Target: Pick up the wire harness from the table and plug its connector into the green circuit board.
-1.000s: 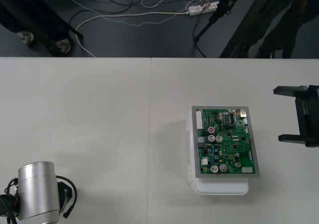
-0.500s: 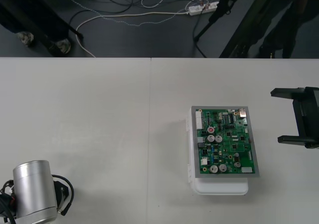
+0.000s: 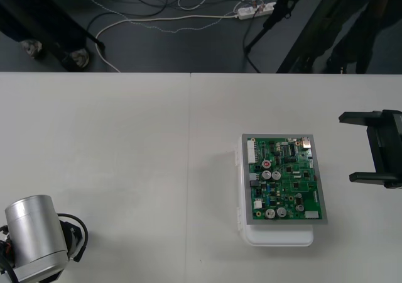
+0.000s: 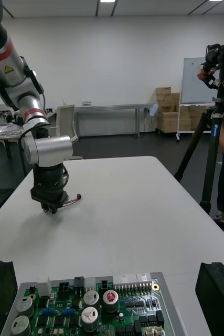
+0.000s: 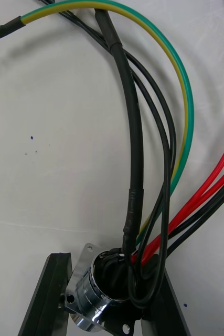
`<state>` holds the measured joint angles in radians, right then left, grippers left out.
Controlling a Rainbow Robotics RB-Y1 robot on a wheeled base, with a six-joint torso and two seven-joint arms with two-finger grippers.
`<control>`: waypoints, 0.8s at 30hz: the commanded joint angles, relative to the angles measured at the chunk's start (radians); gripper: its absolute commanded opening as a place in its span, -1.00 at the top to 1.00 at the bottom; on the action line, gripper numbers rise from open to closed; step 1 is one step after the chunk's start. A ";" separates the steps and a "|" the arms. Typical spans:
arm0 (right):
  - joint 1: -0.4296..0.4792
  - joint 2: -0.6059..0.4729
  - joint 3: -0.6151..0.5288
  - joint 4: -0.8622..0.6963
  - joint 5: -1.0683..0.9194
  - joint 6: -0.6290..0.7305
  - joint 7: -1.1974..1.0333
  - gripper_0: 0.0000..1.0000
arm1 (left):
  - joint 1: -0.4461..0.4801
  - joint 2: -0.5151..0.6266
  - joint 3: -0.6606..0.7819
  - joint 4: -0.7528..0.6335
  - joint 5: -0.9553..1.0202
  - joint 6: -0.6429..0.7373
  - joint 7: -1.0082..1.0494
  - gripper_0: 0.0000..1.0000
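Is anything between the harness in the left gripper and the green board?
Nothing visible. The left gripper holds the harness by its socket; bare table lies between it and the green circuit board; the right gripper stands beyond.

Left end effector (image 5: 109,265) clenched, right one (image 3: 348,146) spread

Table (image 3: 125,138): plain, light, one seam down its middle.
Right of centre: white base (image 3: 279,236) bearing green circuit board (image 3: 284,179).
Wire harness (image 5: 180,105): wires spread across the tabletop.

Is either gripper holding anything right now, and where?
The left gripper is shut on the wire harness at its round metal socket; the right gripper is open, empty.
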<state>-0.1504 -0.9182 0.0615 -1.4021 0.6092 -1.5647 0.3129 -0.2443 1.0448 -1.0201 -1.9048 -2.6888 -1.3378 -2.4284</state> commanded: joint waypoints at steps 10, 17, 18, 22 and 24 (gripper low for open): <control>-0.015 0.009 0.017 -0.023 -0.012 -0.006 -0.035 -1.00 | 0.022 0.093 0.136 -0.151 0.149 -0.100 -0.067 1.00; -0.015 0.009 0.017 -0.023 -0.012 -0.006 -0.034 -1.00 | 0.008 0.123 0.215 -0.211 0.248 -0.153 -0.041 1.00; -0.015 0.009 0.015 -0.023 -0.011 -0.006 -0.034 -1.00 | 0.010 0.124 0.242 -0.221 0.264 -0.164 -0.032 1.00; -0.015 0.007 0.017 -0.025 -0.012 -0.006 -0.031 -1.00 | 0.010 0.127 0.305 -0.229 0.317 -0.166 0.009 1.00; -0.015 0.009 0.017 -0.023 -0.011 -0.006 -0.031 -1.00 | 0.010 0.133 0.348 -0.249 0.363 -0.184 0.075 1.00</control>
<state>-0.1504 -0.9181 0.0668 -1.4026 0.6092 -1.5647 0.3129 -0.2429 1.1281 -0.7520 -2.1039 -2.3830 -1.4428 -2.4282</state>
